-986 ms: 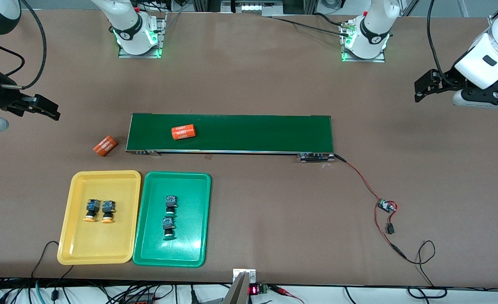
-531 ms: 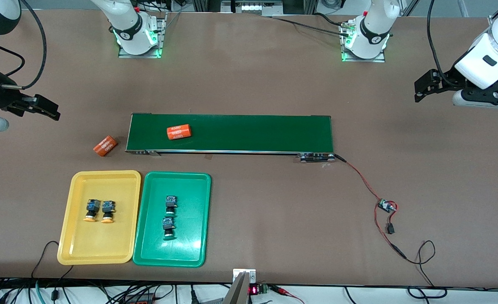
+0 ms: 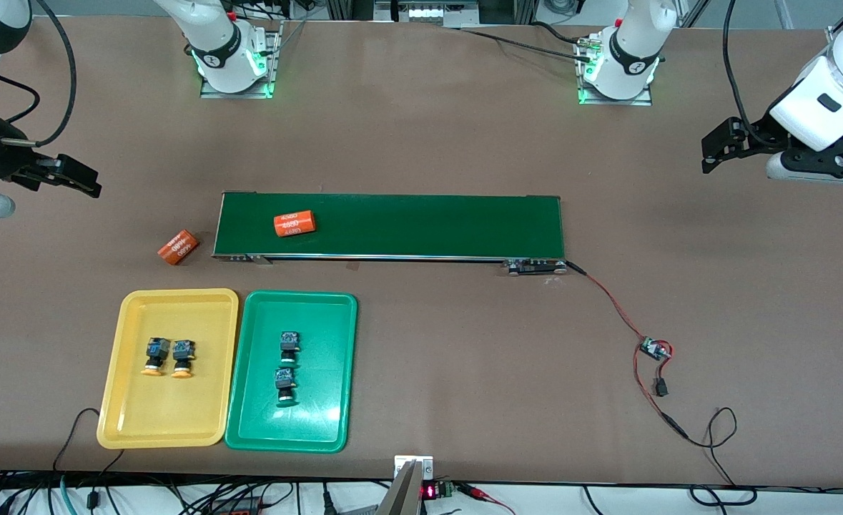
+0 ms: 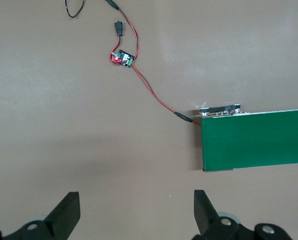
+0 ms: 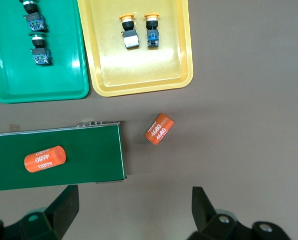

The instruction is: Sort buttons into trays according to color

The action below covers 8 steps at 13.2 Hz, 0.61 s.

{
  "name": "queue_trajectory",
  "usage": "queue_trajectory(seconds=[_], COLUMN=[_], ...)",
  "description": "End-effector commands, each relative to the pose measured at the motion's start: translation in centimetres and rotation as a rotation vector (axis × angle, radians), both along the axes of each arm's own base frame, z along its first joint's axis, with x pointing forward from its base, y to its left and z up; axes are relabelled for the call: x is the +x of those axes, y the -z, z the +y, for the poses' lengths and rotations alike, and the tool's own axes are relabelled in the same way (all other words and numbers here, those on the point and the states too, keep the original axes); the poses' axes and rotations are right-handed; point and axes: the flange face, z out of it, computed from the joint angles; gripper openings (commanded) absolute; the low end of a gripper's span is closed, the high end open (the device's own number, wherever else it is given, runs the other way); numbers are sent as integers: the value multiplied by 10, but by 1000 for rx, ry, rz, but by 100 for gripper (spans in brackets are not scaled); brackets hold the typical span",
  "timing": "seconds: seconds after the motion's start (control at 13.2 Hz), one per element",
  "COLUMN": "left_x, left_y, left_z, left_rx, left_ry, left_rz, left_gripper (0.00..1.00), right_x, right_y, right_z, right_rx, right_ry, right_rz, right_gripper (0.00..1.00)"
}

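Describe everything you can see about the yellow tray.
The yellow tray is a shallow rectangular tray that looks like glossy plastic, with rounded corners and a raised rim. It lies flat on the brown table, beside the green tray at the right arm's end, nearer the front camera than the conveyor belt. Two yellow-capped buttons lie side by side in it.

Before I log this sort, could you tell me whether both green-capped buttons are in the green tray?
Yes, in: both green-capped buttons lie inside the green tray.

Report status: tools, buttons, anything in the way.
Left tool and right tool open, empty, waiting at table ends. Yellow buttons in yellow tray, green buttons in green tray. Nothing blocking.
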Motion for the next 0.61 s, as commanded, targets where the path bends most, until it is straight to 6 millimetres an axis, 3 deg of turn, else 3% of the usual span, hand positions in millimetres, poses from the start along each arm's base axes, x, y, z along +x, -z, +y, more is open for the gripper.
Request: queue_trajectory(seconds=[0.0,0.53], left_x=[2,1], left_y=[-5,-4], left_z=[0,1], left_rx=[11,14], left_ry=[-2,-4], left_rz=[5,20], left_gripper=[100,100], right_x=[-1,1], right_y=[-6,-2], right_z=[-5,-4], right_rx=[25,25], right_ry=[3,1], right_rz=[1,9], right_gripper=[100,100])
